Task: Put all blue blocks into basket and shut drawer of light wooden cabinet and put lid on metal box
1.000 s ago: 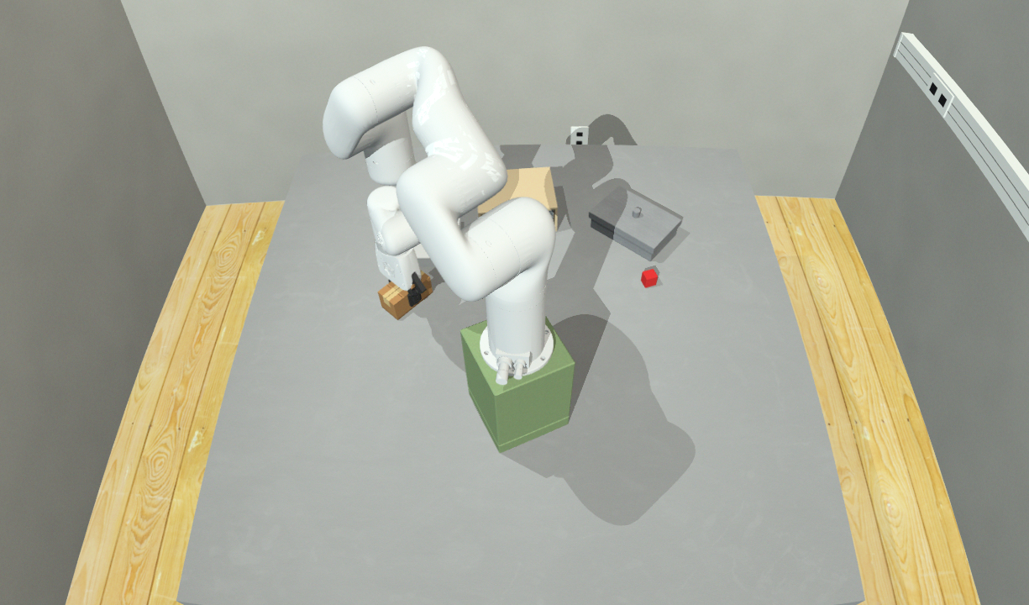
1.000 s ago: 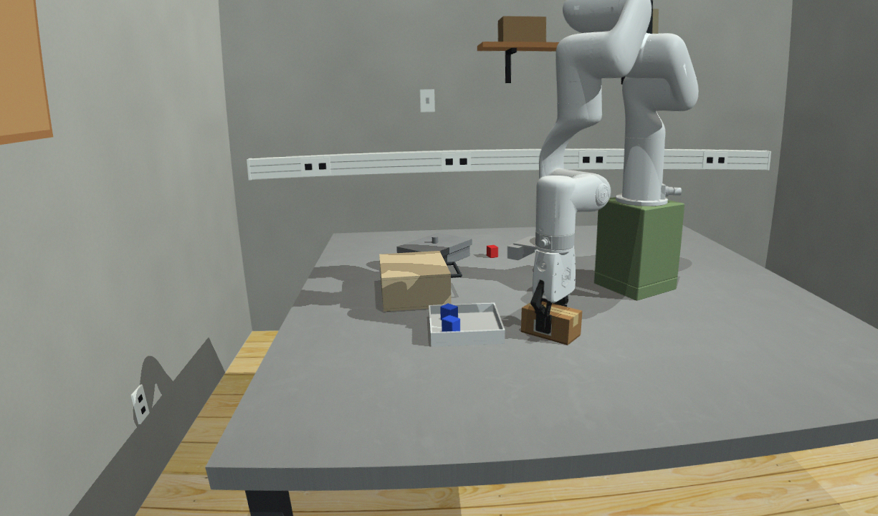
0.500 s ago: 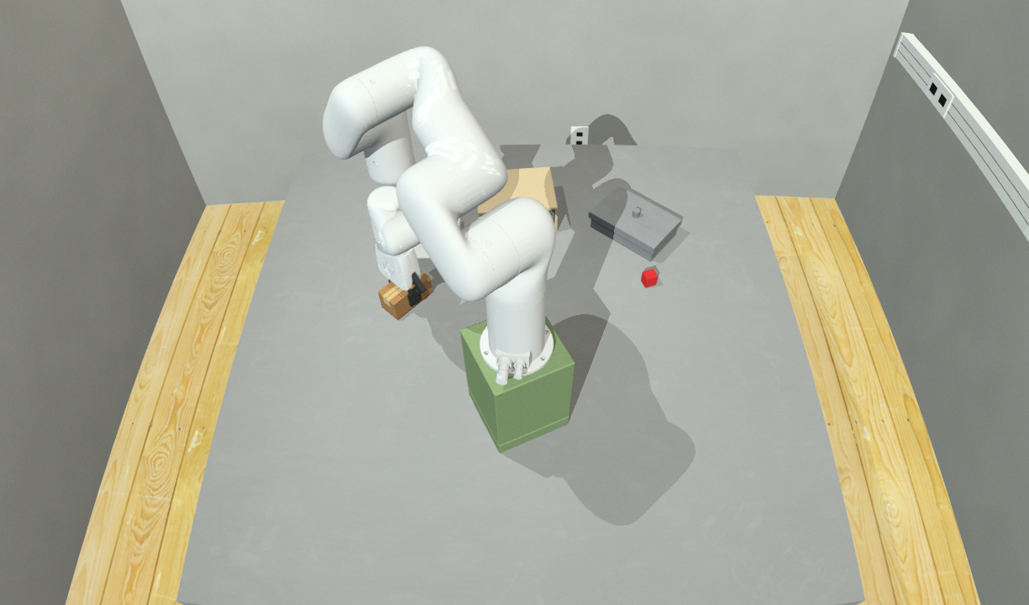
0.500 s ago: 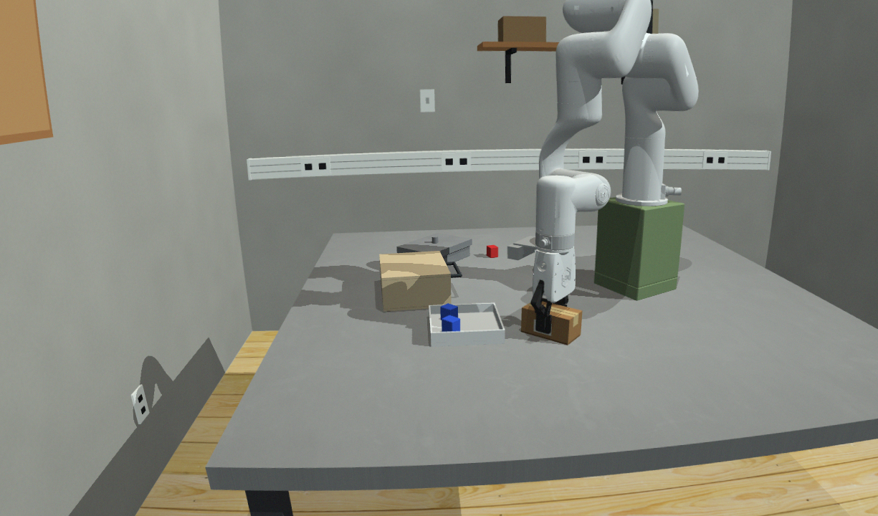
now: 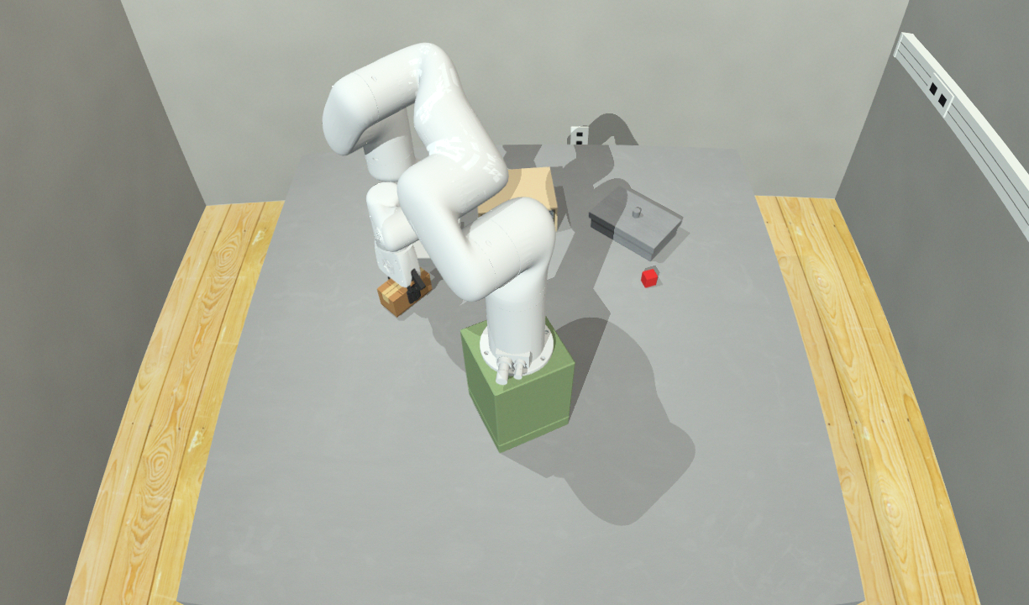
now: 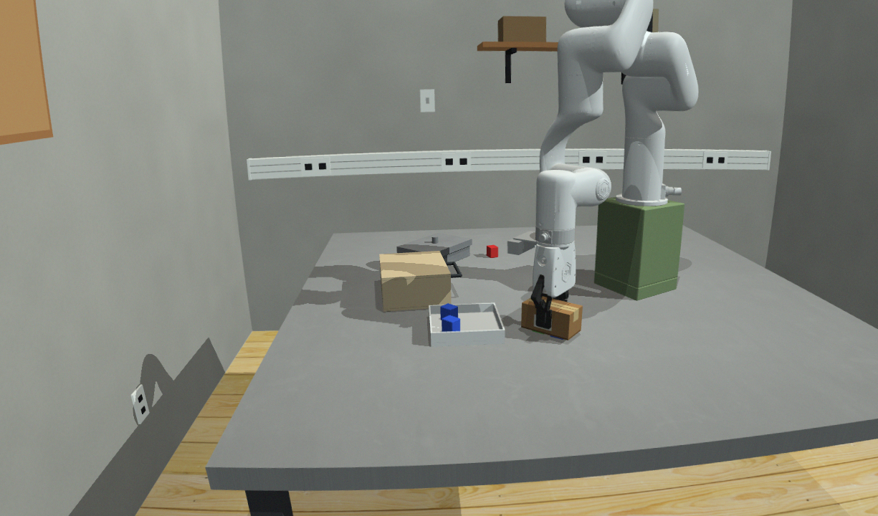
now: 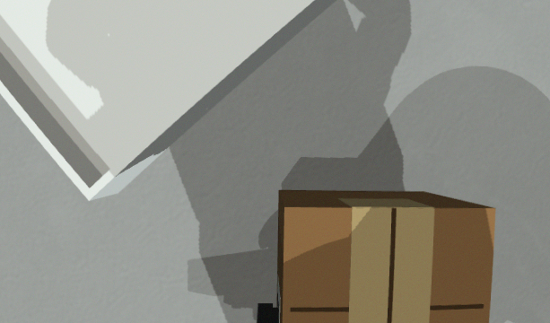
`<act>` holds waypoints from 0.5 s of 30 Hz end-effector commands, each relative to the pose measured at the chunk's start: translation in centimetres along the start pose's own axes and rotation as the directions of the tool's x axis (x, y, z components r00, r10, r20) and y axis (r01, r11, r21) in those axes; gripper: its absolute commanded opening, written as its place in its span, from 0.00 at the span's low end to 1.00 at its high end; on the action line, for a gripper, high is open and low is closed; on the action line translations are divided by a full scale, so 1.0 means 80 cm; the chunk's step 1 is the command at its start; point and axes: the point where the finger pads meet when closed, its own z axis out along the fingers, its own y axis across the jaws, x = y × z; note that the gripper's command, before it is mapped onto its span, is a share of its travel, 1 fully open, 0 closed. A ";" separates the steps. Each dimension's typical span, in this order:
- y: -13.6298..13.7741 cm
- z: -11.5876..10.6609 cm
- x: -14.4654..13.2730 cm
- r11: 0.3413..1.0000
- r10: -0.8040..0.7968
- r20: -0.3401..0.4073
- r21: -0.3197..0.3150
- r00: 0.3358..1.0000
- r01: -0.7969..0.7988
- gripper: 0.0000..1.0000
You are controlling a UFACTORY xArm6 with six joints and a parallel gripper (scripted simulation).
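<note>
My gripper (image 6: 544,314) reaches straight down and is shut on the sides of a small brown cardboard box (image 6: 552,319), which sits at or just above the table. The box also shows in the overhead view (image 5: 397,295) and fills the lower right of the wrist view (image 7: 387,260). The white basket (image 6: 465,324) stands just left of the box and holds two blue blocks (image 6: 450,317); its corner shows in the wrist view (image 7: 144,76). The light wooden cabinet (image 6: 414,279) stands behind the basket. The metal box (image 5: 636,220) has its lid with knob on top.
A red block (image 5: 649,277) lies on the table near the metal box. The arm's green pedestal (image 5: 517,383) stands mid-table. A small grey piece (image 6: 522,244) is part of the arm, at its wrist. The arm hides the basket in the overhead view.
</note>
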 end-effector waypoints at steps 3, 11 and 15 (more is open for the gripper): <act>-0.002 -0.014 0.000 1.000 0.000 -0.001 0.003 1.000 0.000 0.62; -0.002 -0.032 0.000 1.000 0.000 -0.001 0.003 1.000 0.000 0.62; -0.002 -0.042 0.000 1.000 0.000 -0.001 0.003 1.000 0.000 0.62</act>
